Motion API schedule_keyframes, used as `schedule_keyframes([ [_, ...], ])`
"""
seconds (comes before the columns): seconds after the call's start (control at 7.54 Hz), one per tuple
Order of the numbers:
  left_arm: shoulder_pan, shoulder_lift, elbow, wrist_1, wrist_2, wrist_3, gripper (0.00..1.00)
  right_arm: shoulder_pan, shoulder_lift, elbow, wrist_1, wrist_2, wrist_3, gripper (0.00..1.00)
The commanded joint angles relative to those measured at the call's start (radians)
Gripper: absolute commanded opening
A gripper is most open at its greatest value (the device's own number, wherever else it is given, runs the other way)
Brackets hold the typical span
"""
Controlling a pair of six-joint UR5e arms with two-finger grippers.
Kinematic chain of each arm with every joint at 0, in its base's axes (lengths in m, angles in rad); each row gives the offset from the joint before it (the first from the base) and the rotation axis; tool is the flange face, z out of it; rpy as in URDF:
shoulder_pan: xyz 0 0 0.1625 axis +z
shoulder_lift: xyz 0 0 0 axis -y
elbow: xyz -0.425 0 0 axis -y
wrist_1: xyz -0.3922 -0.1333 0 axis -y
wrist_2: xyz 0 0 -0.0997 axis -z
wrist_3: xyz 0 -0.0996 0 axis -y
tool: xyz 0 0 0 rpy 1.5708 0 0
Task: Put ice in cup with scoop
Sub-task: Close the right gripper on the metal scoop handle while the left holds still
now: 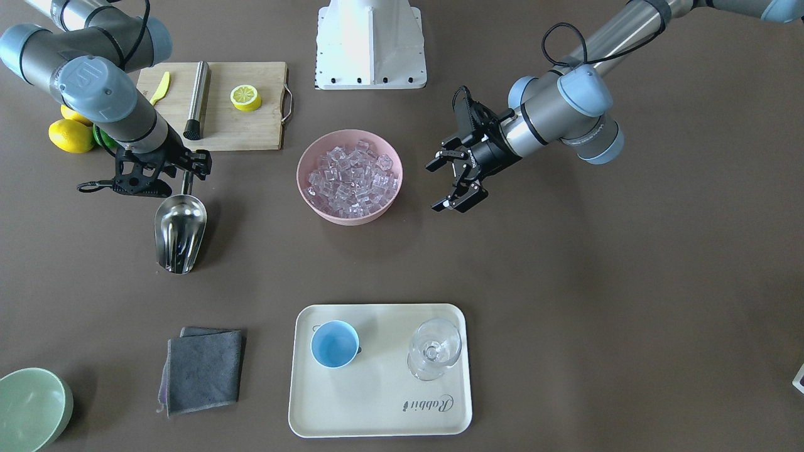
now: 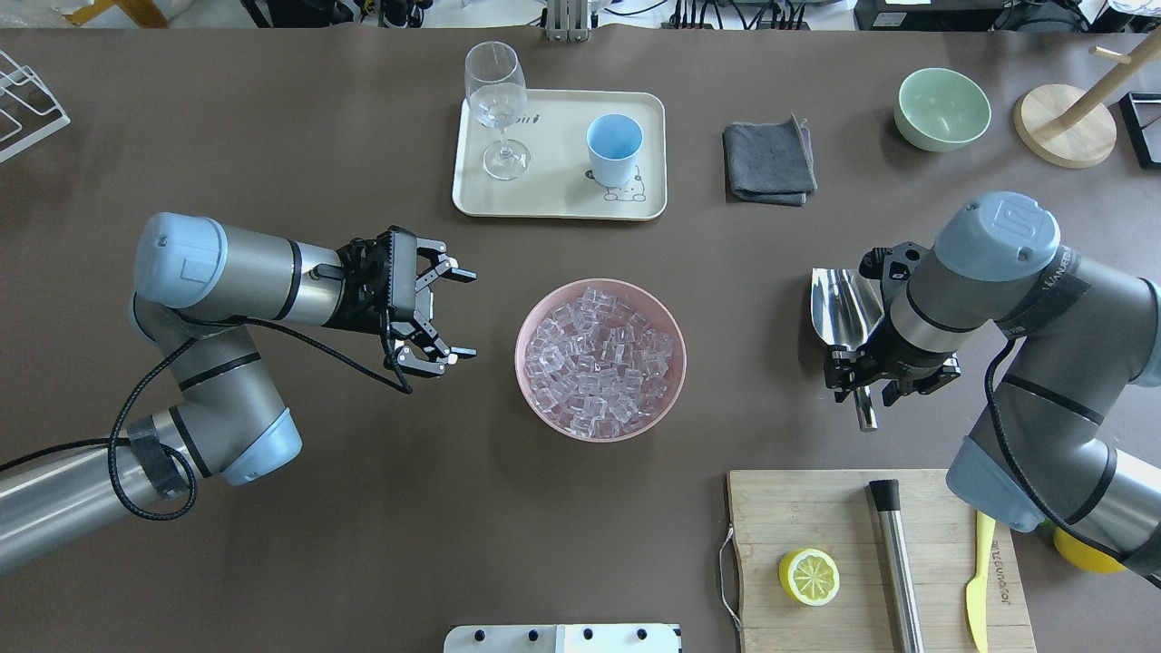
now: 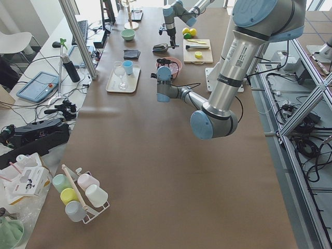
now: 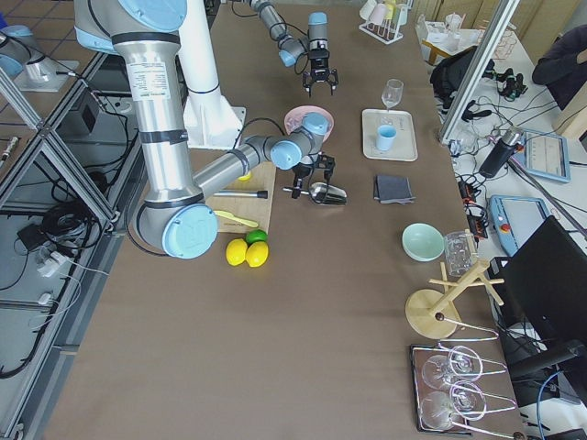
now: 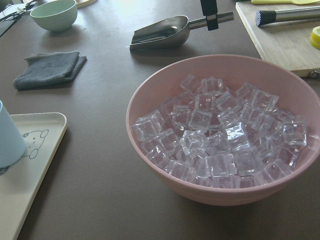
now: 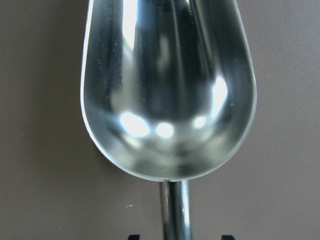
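Treat the shiny steel scoop with deep trough bowl and thin rod handle (image 1: 180,233) as rigid, fairly light and slippery: polished metal on a round rod, likely to roll or twist in a loose pinch. Take hold on the rod just behind the bowl, squarely across its axis, and clamp firmly before lifting. Find it lying flat on the brown table (image 1: 565,282), hollow side up and empty, mouth pointing away from the robot, near the wooden cutting board (image 1: 251,133) and apart from the pink bowl (image 1: 300,171). Note mirror-bright inner walls with glare spots; no dents visible.

Read the right gripper (image 6: 179,236) as parted, with one dark fingertip on either side of the rod and a gap on both sides; not yet clamped. Read the left gripper (image 2: 458,313) as spread wide, holding nothing, hovering near the pink bowl.

Handle the small clear glassy ice cubes (image 1: 352,179), heaped in the pink bowl, as hard and slick; expect sliding off a tilted scoop. Locate the small round light-blue cup (image 1: 335,343), upright and empty, on the cream tray (image 1: 377,408) beside the clear stemmed glass (image 1: 434,348).
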Motion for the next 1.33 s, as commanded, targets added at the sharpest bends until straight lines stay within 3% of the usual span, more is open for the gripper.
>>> schedule_keyframes([
  [0.0,-0.001,0.0,-0.001,-0.023,0.002,0.0,0.98,-0.01,-0.018,0.012,0.0,-0.001,0.007,0.62],
  [0.27,-0.005,-0.001,-0.001,-0.022,0.013,-0.001,0.98,-0.012,-0.029,0.026,0.0,-0.001,0.005,0.36],
  [0.4,-0.005,-0.003,-0.003,-0.025,0.022,-0.004,0.98,-0.014,-0.029,0.028,0.0,-0.001,0.005,0.13],
  [0.53,-0.005,-0.001,-0.003,-0.025,0.023,-0.005,0.98,-0.015,-0.029,0.031,0.0,-0.001,0.005,0.0],
  [0.8,-0.002,0.003,-0.003,-0.025,0.016,-0.001,0.98,-0.017,-0.028,0.034,0.0,-0.001,0.0,0.0],
  [1.19,0.008,0.008,0.003,-0.019,0.012,0.003,0.98,0.037,-0.07,0.17,-0.024,-0.022,-0.17,0.0],
])
